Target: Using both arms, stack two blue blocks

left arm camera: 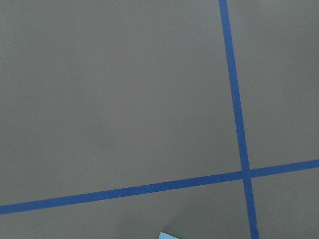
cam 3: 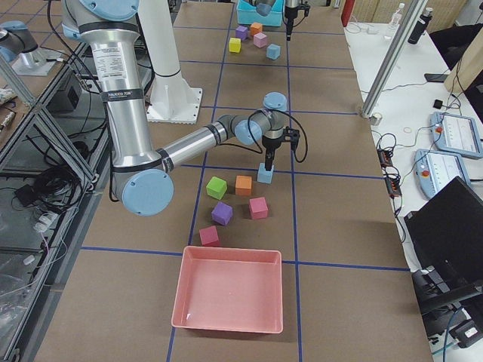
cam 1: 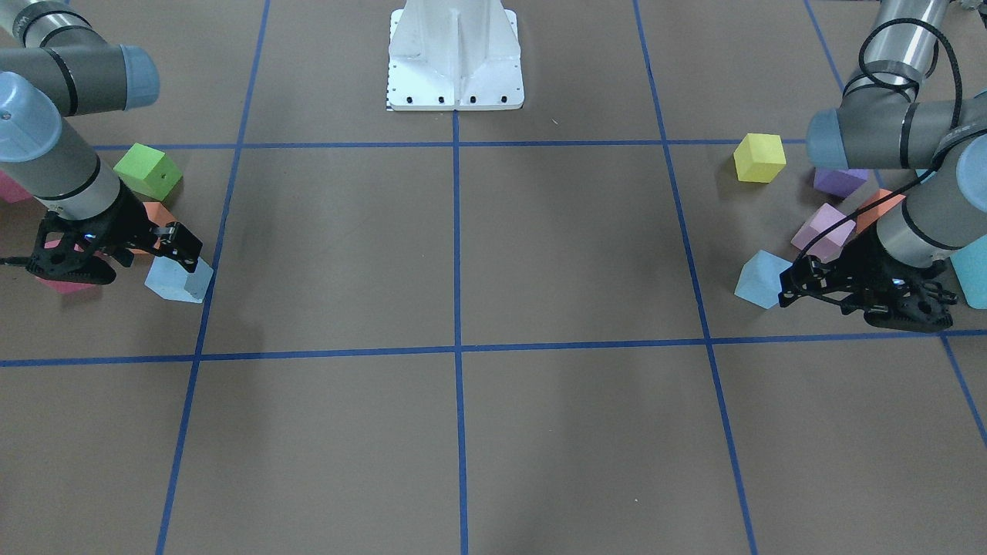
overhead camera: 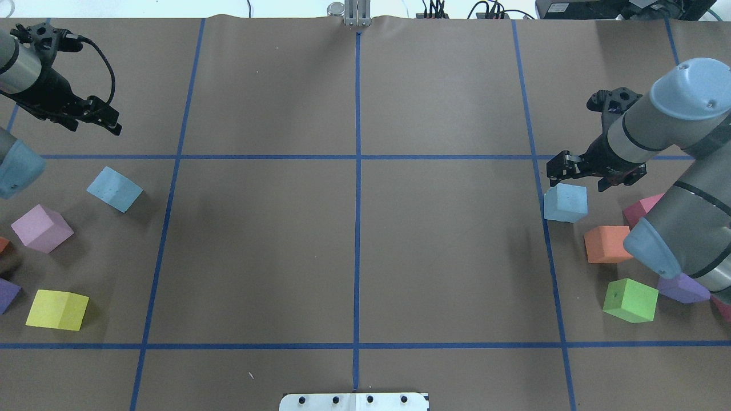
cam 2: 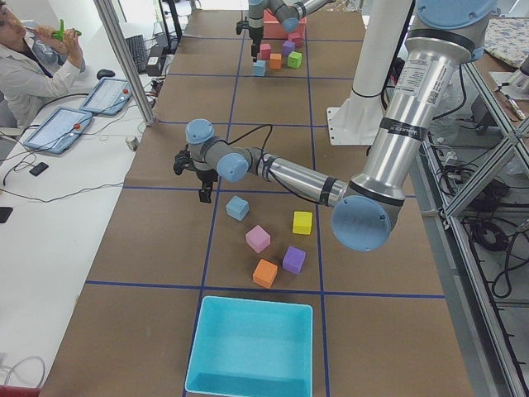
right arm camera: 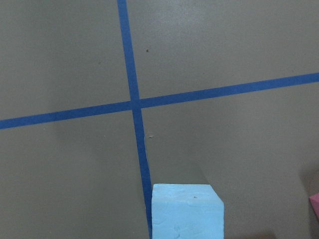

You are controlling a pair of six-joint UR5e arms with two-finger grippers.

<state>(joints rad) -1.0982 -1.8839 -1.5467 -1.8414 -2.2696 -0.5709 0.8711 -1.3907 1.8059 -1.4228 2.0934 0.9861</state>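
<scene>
One blue block lies on the table's left side, also seen from the front; only its corner shows in the left wrist view. My left gripper hovers beyond it, apart from it, and looks open and empty; it also shows in the front view. The second blue block lies on the right, on a blue tape line, also seen from the front and in the right wrist view. My right gripper hangs just above its far edge, also seen from the front, and looks open.
On the left lie lilac, yellow and purple cubes. On the right lie orange, green, purple and pink cubes. A turquoise bin and a pink bin stand at the table's ends.
</scene>
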